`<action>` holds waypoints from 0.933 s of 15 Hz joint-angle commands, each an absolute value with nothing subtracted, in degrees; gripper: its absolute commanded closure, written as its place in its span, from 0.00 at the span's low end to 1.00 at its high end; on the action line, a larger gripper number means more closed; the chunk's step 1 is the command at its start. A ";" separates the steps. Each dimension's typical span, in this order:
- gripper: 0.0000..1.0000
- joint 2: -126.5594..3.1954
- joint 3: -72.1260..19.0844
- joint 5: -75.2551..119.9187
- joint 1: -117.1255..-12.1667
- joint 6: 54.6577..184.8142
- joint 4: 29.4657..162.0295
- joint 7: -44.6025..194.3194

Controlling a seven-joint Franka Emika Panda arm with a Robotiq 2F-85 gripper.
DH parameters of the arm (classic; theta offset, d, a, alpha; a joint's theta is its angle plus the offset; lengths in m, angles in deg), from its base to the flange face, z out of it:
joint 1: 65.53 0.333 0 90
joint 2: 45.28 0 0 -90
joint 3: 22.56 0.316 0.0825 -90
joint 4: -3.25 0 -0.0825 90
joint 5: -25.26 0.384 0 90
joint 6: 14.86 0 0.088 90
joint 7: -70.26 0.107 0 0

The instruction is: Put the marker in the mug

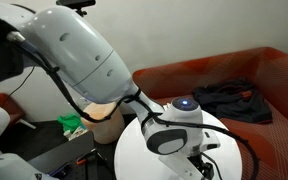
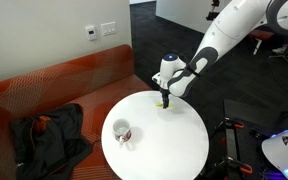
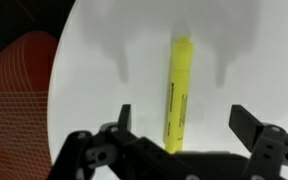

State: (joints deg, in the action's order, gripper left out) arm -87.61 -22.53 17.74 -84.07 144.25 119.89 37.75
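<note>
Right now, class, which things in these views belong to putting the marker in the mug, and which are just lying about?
Job in hand:
- marker, lying on the white table between the open jaws of the end effector
- mug, apart from it on the same table

Just lying about:
- dark clothing on the red sofa
- tan stool
- wall switches

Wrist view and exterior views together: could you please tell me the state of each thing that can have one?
Marker: lying flat on the table, not grasped.
End effector: open, a finger on each side of the marker, touching neither side.
Mug: on the table, apart from the marker, marker not inside.
</note>
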 commanded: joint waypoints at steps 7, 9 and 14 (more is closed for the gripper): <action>0.46 -91.00 -21.15 17.26 -84.87 142.81 114.74 37.80; 0.47 -91.36 -21.19 17.23 -84.75 142.64 114.19 37.94; 0.87 -92.25 -21.46 17.05 -84.38 142.19 112.89 38.25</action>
State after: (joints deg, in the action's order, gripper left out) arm -91.55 -21.89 17.74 -84.08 144.05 114.78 37.77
